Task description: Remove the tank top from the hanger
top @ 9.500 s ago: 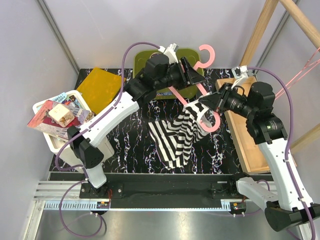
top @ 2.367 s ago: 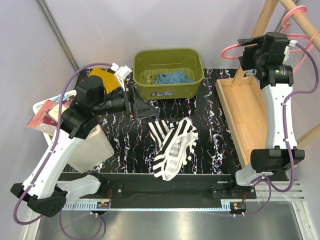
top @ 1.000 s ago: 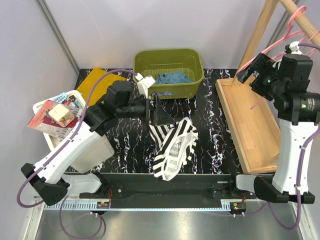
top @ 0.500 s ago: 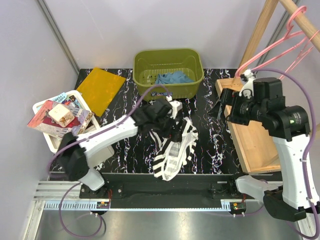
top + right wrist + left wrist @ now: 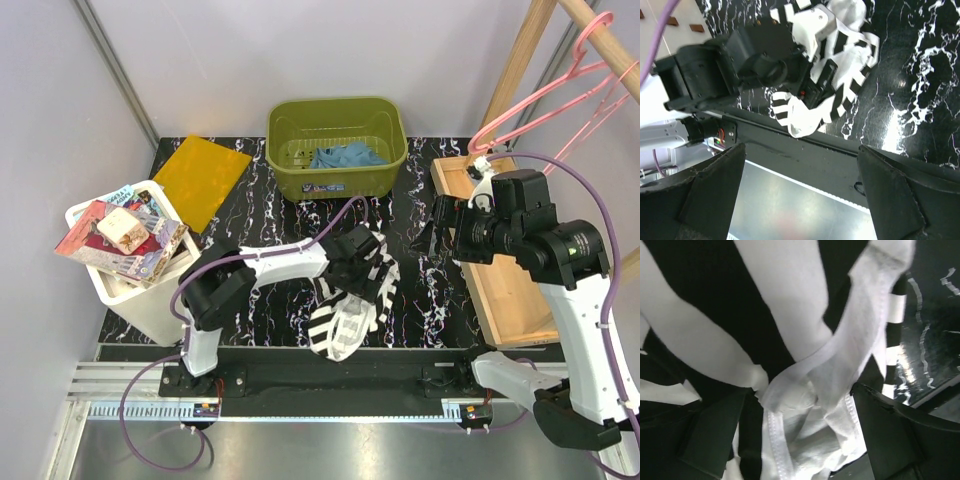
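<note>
The black-and-white striped tank top lies crumpled on the black marbled table, off the hanger. The pink hanger hangs by its hook from the wooden rack at the top right. My left gripper is pressed down into the fabric. In the left wrist view the tank top fills the frame, and a white hem lies between the wide-apart jaws of the left gripper. My right gripper hovers open and empty beside the wooden tray. The right wrist view looks past the right gripper at the tank top.
A green basket holding a blue cloth stands at the back. A yellow sheet lies at the back left, and a white bin of boxes at the left. The wooden tray and rack post stand on the right.
My left arm has swung right and down onto the tank top, its jaws opening wider. My right arm has come down and left from the rack, leaving the hanger hung there.
</note>
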